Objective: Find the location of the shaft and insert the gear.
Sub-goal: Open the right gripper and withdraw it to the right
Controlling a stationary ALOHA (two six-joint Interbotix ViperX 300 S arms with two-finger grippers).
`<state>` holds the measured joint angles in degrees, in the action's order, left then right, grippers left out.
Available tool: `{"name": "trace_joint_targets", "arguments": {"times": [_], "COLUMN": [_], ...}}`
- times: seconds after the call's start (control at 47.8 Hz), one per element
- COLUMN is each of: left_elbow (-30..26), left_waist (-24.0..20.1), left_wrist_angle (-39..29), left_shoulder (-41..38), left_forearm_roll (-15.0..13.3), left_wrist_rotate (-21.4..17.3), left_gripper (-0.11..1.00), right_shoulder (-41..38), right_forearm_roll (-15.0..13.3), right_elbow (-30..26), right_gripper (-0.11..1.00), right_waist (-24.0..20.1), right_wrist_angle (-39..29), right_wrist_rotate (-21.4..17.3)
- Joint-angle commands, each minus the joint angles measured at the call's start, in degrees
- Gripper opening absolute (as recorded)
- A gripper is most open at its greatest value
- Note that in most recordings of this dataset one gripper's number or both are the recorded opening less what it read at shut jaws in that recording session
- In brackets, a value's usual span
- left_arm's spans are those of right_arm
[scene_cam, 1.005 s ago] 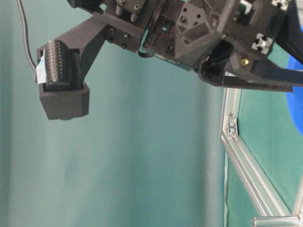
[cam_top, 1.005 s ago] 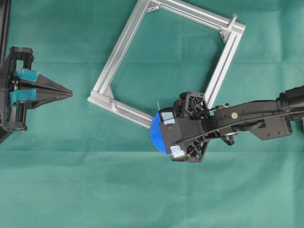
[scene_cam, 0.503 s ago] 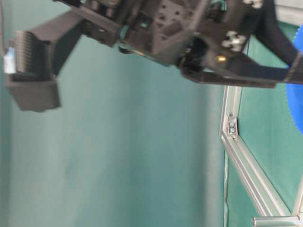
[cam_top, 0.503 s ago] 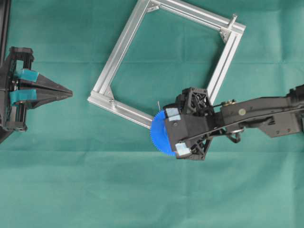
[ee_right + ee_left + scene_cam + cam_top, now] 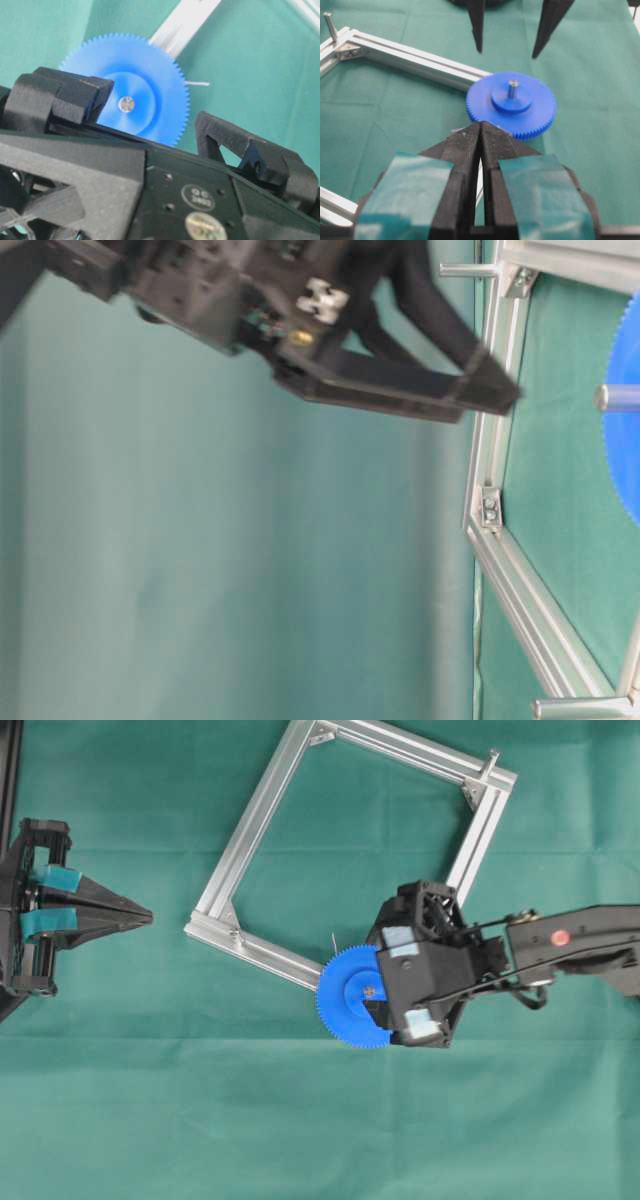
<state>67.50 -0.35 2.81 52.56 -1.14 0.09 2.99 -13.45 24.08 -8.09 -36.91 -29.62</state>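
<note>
Gear (image 5: 511,104) sits flat on frame (image 5: 260,815) corner, shaft (image 5: 512,88) poking up through hub; insertion looks done. Right tool (image 5: 512,27) fingers spread apart, clear above gear. Left tool (image 5: 140,916) pressed together, parked well apart. Only retreat left.

gear (image 5: 352,997) on shaft (image 5: 512,88)

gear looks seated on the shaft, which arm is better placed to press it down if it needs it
Right. The right gripper hangs open beside the gear, whose hub shows the shaft poking through. The left gripper sits shut at the far left edge, well away.
</note>
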Motion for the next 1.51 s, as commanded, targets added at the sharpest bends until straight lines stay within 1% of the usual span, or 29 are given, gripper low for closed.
{"name": "trace_joint_targets", "arguments": {"times": [0.0,0.335,0.482,0.817,1.152,1.361,1.487], "left_elbow": [-0.5,-0.5,-0.5,-0.5,-0.4,-0.4,-0.4], "left_waist": [-0.1,-0.1,-0.1,-0.1,-0.1,-0.1,-0.1], "left_wrist_angle": [0.1,0.0,-0.2,-0.3,-0.2,-0.3,-0.3], "left_shoulder": [-0.4,-0.4,-0.4,-0.4,-0.4,-0.4,-0.4], "left_forearm_roll": [-0.1,-0.1,-0.1,0.0,-0.1,-0.1,-0.2], "left_wrist_rotate": [0.1,0.1,0.1,0.1,0.1,0.1,0.1], "left_gripper": [0.01,0.01,0.01,0.01,0.01,0.01,0.01], "right_shoulder": [2.9,4.3,5.2,12.2,22.4,25.4,26.7], "right_forearm_roll": [-0.4,-0.6,-0.8,-0.8,-0.8,-0.8,-1.8], "right_elbow": [-1.1,-0.7,0.4,7.5,15.8,18.7,20.2], "right_gripper": [0.85,0.85,0.85,0.85,0.85,0.84,0.84], "right_waist": [-0.1,-0.1,-0.4,-0.4,-0.4,-0.4,-0.4], "right_wrist_angle": [0.0,0.0,0.4,6.3,13.4,14.5,15.1], "right_wrist_rotate": [0.1,0.1,0.1,-0.4,-0.4,-0.2,0.0]}}
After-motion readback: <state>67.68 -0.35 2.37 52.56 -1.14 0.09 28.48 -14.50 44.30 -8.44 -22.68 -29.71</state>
